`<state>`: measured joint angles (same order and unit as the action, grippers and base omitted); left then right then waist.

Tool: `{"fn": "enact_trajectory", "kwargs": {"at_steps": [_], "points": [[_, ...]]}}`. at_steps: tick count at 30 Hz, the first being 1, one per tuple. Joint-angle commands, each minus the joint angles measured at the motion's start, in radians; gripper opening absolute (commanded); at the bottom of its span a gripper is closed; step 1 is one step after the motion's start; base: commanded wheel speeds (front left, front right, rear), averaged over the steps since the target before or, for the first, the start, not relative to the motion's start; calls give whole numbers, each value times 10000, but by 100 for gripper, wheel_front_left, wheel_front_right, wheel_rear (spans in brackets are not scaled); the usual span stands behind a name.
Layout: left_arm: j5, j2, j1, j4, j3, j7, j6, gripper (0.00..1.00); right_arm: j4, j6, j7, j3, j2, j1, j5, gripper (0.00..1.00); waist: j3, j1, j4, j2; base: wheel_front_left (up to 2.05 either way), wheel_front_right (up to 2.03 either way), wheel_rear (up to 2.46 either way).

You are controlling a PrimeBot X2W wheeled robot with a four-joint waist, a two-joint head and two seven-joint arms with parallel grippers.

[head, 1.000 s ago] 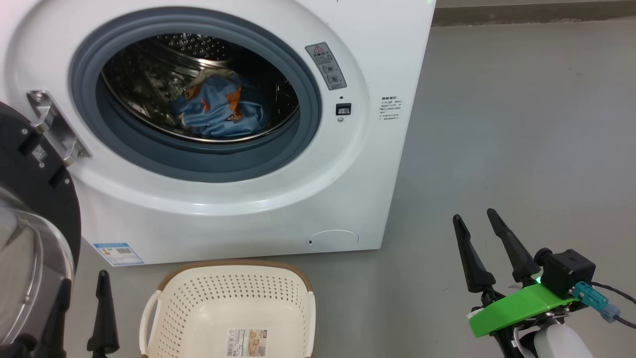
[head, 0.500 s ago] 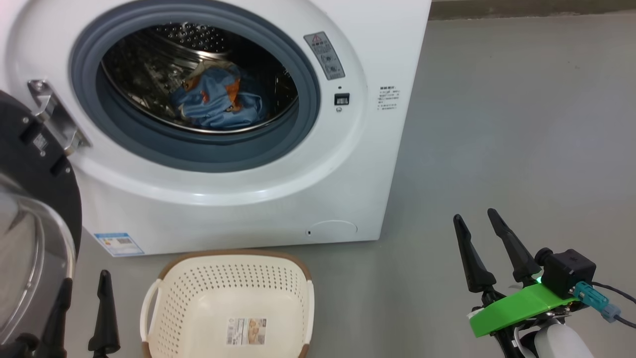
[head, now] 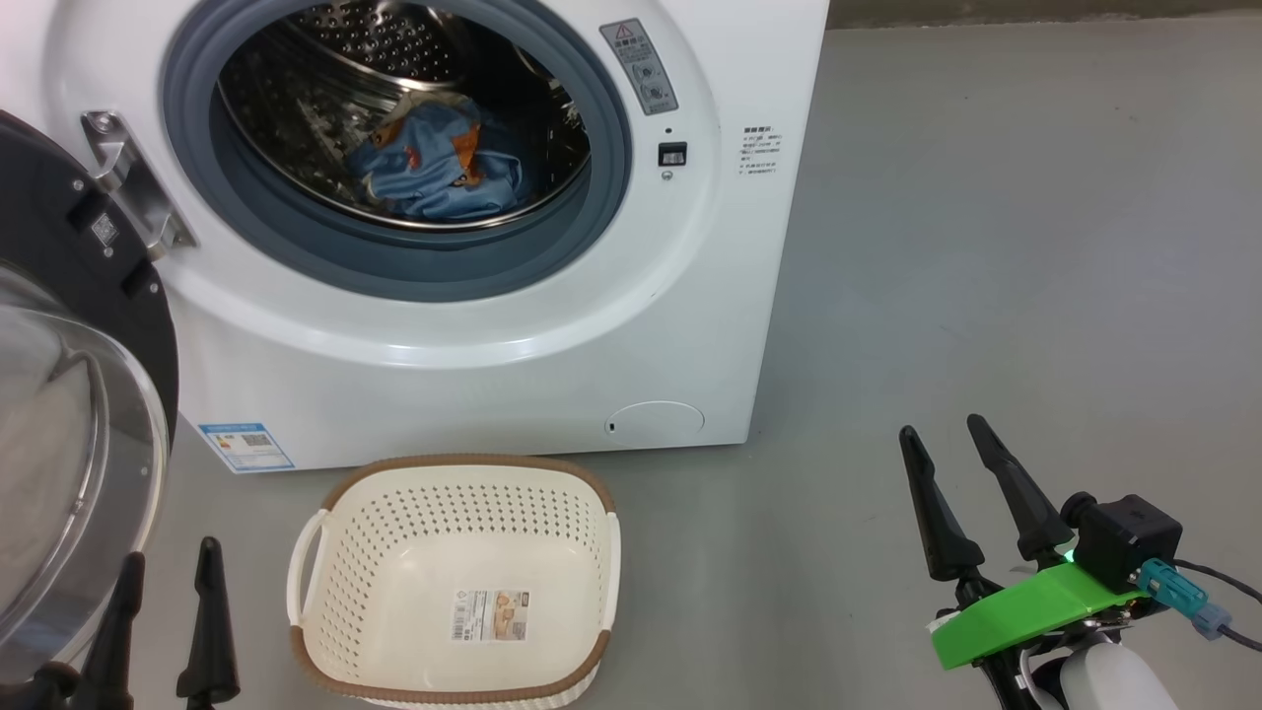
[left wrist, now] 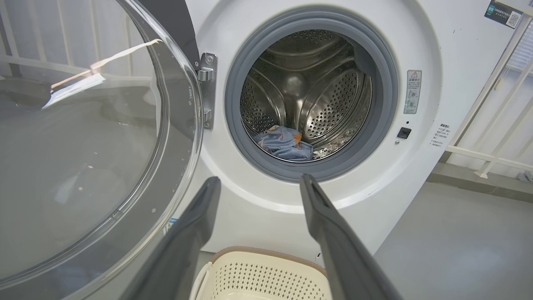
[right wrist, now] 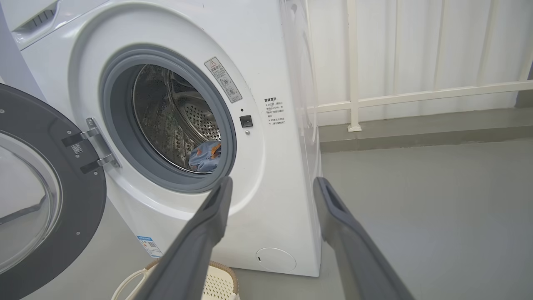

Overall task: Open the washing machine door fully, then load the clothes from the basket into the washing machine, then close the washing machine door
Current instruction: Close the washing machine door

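The washing machine (head: 473,375) is a white, smooth box; its round mouth faces the robot, ringed by a grey-blue rubber gasket (head: 414,266), and behind this the perforated steel drum (head: 385,49) shines. The clothes (head: 439,163), a crumpled light blue garment with orange print, lie low in the drum. The washing machine door (head: 79,394), glossy black with a bulging clear glass bowl, stands swung out on its metal hinge at the left, its inner side turned to the robot. The basket (head: 454,465), cream perforated plastic with a brown woven-look rim, sits on the grey floor (head: 986,247) just before the machine, mouth upward. The left gripper (head: 170,557) and the right gripper (head: 942,430) both have their jaws spread wide and hold nothing
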<state>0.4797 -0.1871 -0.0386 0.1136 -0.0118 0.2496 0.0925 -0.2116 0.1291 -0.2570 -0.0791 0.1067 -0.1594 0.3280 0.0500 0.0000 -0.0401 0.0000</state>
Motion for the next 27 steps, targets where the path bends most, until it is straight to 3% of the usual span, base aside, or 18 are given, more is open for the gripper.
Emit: {"fn": "enact_trajectory", "kwargs": {"at_steps": [1,27], "points": [[-84,-153,287,-190,-429,122,64,100,201,16,-48,-178,61,-48,145,100,-12,0,-2,0,0,0,0],[-216,-80,235,-177,-466,122,109,100,145,16,-48,-177,58,-3,180,100,-74,0,96,0,0,0,0]]}}
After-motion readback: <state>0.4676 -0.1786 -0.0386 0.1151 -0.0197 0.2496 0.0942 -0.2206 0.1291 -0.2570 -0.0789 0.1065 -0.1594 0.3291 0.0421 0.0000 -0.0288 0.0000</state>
